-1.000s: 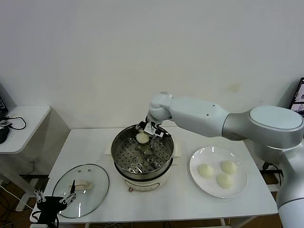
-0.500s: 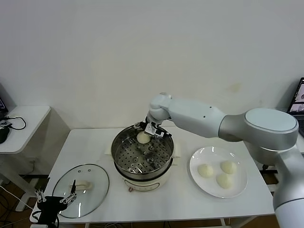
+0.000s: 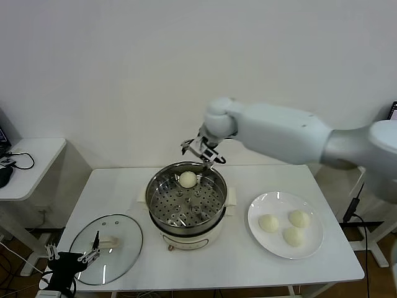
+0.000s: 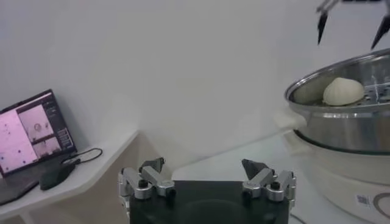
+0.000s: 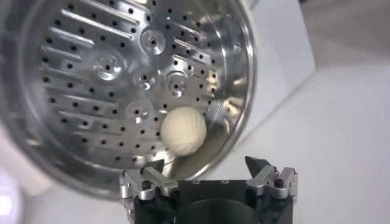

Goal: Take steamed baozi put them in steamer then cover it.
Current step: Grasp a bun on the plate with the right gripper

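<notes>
**Baozi loading: one of four placed**

On the white rectangular table (image 3: 124,198) before you, largest to smallest:

1. Steamer (image 3: 186,202): round shiny perforated steel basket on a cream-white pot base, at the table's middle. Uncovered. It holds one bun, lying on the perforated floor against the far wall.
2. Cover (image 3: 105,248): round clear glass lid with metal rim and cream-white oblong handle, flat on the table near the front left corner, well apart from the steamer. Not yet used.
3. Flat white round plate (image 3: 313,217), to the steamer's right, carrying three buns.
4. Right gripper (image 3: 204,151): above the steamer's far rim, fingers spread apart, empty; the placed bun lies just below it.
5. Left gripper (image 3: 73,259): parked at the table's front left edge, beside the cover, fingers apart, holding nothing.
6. Steamed baozi (image 3: 188,179): smooth, pale cream-white round dough bun, the one inside the basket.

Your tally, judged from this layout: one bun loaded, three left on the plate to move, then the cover to set on the steamer.
</notes>
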Motion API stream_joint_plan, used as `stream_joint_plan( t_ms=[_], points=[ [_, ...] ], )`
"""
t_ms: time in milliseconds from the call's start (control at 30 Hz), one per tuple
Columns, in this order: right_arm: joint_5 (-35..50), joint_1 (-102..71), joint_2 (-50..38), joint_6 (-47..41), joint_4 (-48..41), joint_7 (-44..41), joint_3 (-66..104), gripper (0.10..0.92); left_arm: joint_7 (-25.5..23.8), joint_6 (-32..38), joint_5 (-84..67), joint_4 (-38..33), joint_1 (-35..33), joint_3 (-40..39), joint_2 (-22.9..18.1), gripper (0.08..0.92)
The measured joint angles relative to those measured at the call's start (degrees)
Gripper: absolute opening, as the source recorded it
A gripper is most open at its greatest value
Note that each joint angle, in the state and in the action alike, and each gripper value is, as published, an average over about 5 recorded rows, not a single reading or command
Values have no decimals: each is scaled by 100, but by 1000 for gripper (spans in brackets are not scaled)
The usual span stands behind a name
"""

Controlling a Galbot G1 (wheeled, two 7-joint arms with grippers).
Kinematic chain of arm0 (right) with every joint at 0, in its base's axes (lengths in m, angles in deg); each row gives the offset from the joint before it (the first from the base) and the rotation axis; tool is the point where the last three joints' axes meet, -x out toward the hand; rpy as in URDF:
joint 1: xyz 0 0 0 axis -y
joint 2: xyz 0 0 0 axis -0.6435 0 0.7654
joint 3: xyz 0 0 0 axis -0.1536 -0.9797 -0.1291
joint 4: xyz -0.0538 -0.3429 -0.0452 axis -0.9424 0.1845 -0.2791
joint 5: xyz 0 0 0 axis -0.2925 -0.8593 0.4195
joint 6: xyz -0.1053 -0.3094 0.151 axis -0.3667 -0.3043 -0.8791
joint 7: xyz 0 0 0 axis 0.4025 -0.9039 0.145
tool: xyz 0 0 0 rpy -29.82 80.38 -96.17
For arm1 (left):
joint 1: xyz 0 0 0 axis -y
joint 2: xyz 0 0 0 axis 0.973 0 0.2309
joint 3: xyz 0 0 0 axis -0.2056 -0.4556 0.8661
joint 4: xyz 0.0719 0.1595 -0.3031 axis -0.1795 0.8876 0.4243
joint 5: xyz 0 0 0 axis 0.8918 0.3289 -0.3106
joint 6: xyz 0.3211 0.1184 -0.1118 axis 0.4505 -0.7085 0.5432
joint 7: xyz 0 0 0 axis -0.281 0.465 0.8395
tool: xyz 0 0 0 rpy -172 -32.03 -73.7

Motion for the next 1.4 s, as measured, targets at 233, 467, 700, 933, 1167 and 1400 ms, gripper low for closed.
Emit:
stream_joint_plan(
  t_ms=[233,467,700,933,1167,1400],
  points=[
    [249,129,-1330,-887,994,-218,19,823,-21,-34,-105,34,103,20,138,823],
    [103,-425,-2633,-1315,1665,-290,348,823,-41,-49,-128,143,191,-10,259,823],
    [-320,-1781,-3459,-1491,1930,-333,1187,823,-52,-56,-113,241,219,-39,277,823],
    [-733,-2876,-3726,-1504,1876,-342,1727,823,-59,-58,-87,324,259,-62,230,823],
    [-1038,-3429,-3626,-1464,1595,-286,1982,823,-61,-58,-87,397,261,-21,215,823],
    [-1175,-3676,-3301,-1433,1199,-200,2148,823,-62,-58,-87,456,262,14,216,823]
  ],
)
